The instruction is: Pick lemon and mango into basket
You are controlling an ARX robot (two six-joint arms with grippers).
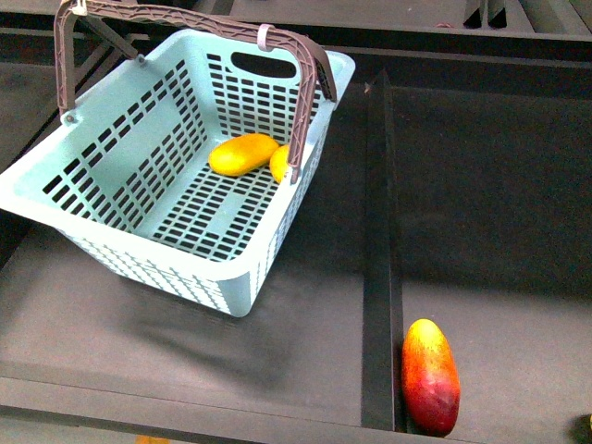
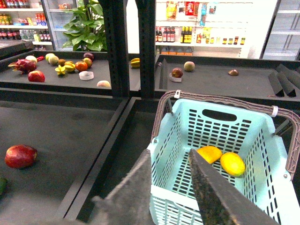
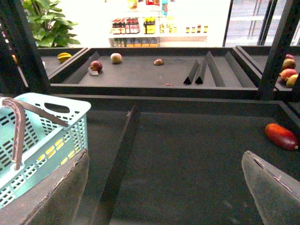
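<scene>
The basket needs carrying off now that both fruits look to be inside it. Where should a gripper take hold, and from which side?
Grip the brown handle at the middle of its arch, coming from above. It stands upright over the basket, clear of the mango and lemon on the slotted floor, and its ribbed bar is narrow enough to close on. Stay off the white zip tie.

mango (image 1: 242, 154) and lemon (image 1: 278, 164) touching in basket (image 1: 111, 199)

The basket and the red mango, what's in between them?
A black divider bar runs between the basket and the red mango; otherwise just dark shelf mat, in the front view.
</scene>
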